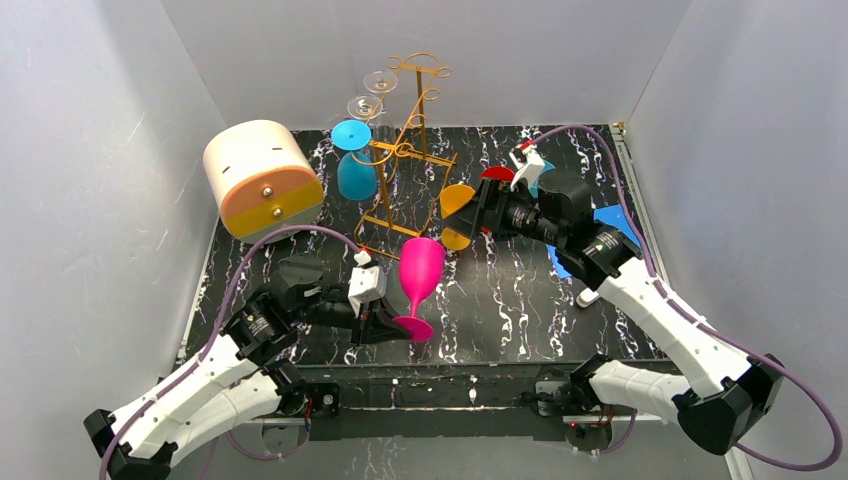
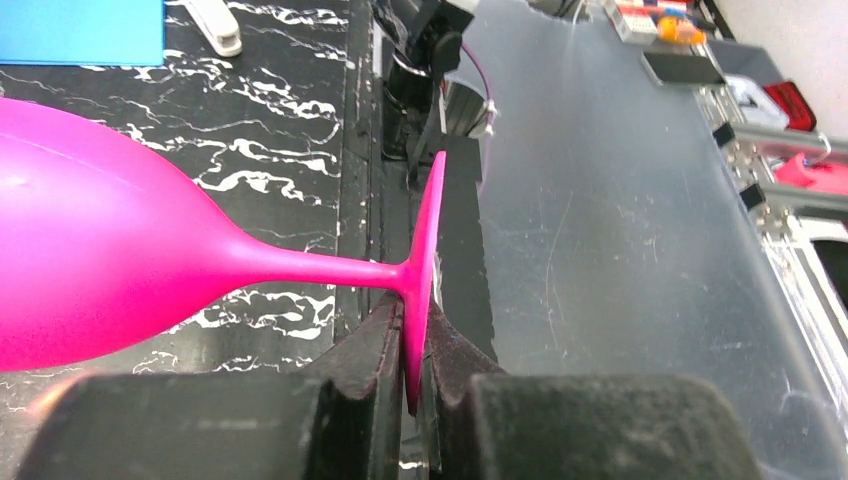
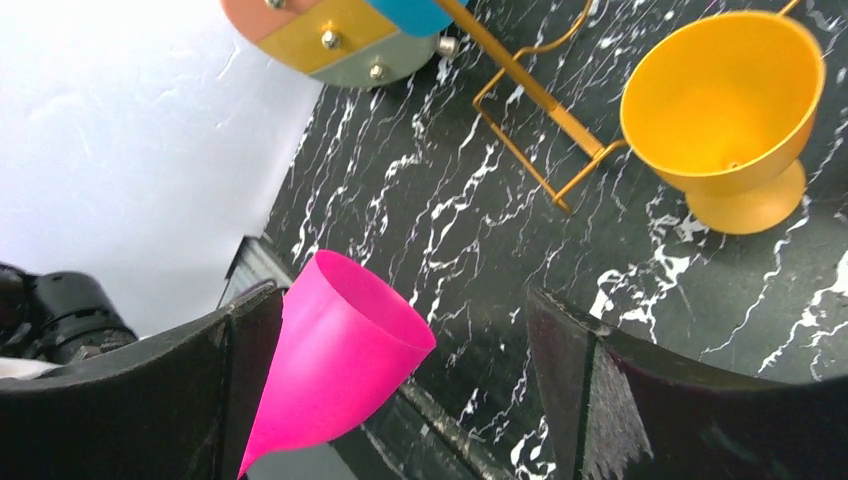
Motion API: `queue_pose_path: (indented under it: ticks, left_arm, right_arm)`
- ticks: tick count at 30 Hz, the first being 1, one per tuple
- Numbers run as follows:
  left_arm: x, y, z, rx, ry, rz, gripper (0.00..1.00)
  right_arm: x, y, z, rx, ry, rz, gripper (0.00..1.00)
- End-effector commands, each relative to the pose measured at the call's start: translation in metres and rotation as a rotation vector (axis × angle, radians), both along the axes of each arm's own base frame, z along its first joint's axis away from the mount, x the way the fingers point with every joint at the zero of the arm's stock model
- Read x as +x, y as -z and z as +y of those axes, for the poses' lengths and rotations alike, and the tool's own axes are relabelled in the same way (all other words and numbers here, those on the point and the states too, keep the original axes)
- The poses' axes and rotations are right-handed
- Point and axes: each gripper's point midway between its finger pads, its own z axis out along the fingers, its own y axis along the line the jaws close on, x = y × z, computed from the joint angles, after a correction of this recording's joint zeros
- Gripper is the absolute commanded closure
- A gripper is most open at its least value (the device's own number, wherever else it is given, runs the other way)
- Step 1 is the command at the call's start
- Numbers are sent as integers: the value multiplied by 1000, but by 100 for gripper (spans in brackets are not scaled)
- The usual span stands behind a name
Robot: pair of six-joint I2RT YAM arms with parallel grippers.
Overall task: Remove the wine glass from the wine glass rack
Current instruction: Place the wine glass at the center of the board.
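The left fingers (image 2: pixel 398 335) are shut narrow on the rim of the round foot of the pink wine glass (image 1: pixel 421 268), which they pinch edge-on. This glass is off the wine glass rack (image 1: pixel 405 150) and is held above the front of the surface (image 1: pixel 520 300), just ahead of the rack's wire base. From above, its long axis runs close to upright, foot low and bowl high, with the open mouth leaning slightly toward the rack. In the left wrist view the stem lies level, running from the foot to the bowl, and the bowl is cut off by the left edge. The foot does not touch the surface.

The right fingers (image 1: pixel 479 212) stand wide apart with nothing between them, just beside an orange glass (image 3: pixel 720 110) that stands upright on the surface at the rack's base, mouth up.

Seven glasses can be counted: one pink, one orange, one blue (image 1: pixel 354 165), two clear (image 1: pixel 372 95), and a red and a teal one partly hidden behind the right gripper. The blue one is at the rack's left side with its foot above its bowl, and the clear pair sit higher on the frame, faint against the wall. There is one rack.

One cream-and-orange cylindrical box (image 1: pixel 262 180) lies to the left of the rack.
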Motion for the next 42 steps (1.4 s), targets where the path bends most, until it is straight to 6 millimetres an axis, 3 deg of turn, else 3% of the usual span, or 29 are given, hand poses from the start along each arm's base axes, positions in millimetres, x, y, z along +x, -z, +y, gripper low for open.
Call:
queue_pose_path:
  ticks: [1, 10, 14, 23, 28, 42]
  left_arm:
    - [-16, 7, 5, 13, 116, -62, 100]
    - [-22, 0, 5, -27, 156, -99, 100]
    - [-22, -4, 4, -49, 146, -87, 100]
    - [-23, -8, 4, -68, 151, -88, 100]
    - [-23, -9, 5, -73, 144, -97, 100]
    - [-24, -12, 3, -54, 157, -57, 100]
  right_arm:
    - [-20, -29, 14, 106, -157, -31, 1]
    - [-47, -21, 41, 197, -458, 122, 2]
    - [-55, -15, 46, 224, -538, 192, 7]
    - [-72, -28, 46, 227, -716, 207, 13]
    - [-84, -26, 43, 261, -843, 325, 24]
    - [-77, -28, 38, 302, -869, 384, 48]
